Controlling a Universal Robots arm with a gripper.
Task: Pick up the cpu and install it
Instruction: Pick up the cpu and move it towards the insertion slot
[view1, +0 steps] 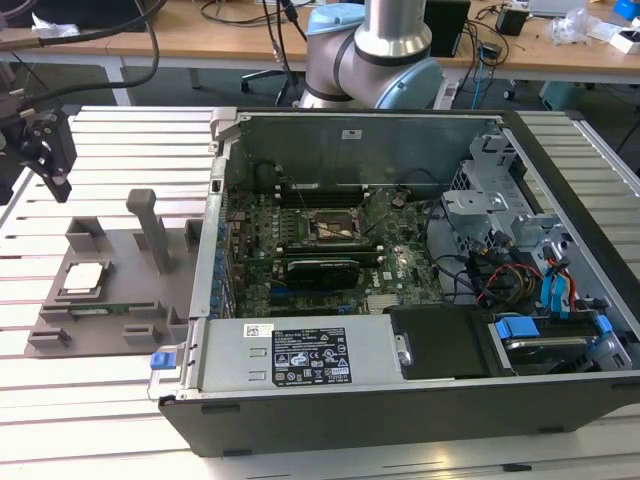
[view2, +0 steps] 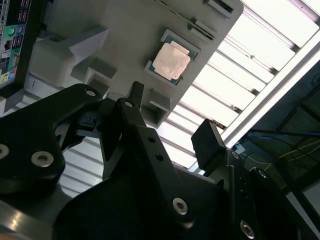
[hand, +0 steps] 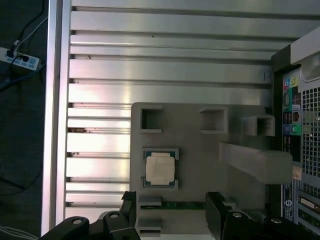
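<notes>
looming closest in the first wrist view, the tool (hand: 172, 199) is standing open, its two dark fingers (hand: 129, 200) spread wide and gripping nothing.

the cpu (hand: 160, 168) is lying flat, metal top up, in a shallow square pocket of the grey fixture block (hand: 200, 150), apart from the tool and untouched. in the exterior view the cpu (view1: 82, 277) is sitting at about eight o'clock from the block's upright post (view1: 150, 225), with the tool (view1: 50, 150) hanging between nine and ten o'clock from it.

it is looking light, thin and stiff, so weight is hardly mattering; the smooth lid is likely slippery and the underside probably delicate. two opposite side edges are offering the safest hold, with a gentle squeeze and the chip kept level.

the block is resting on the slatted tabletop (view1: 100, 400), at nine o'clock from the open computer case (view1: 400, 420). inside the case, the dark socket frame (view1: 335, 228) is sitting on the green board, well apart from the cpu.
</notes>
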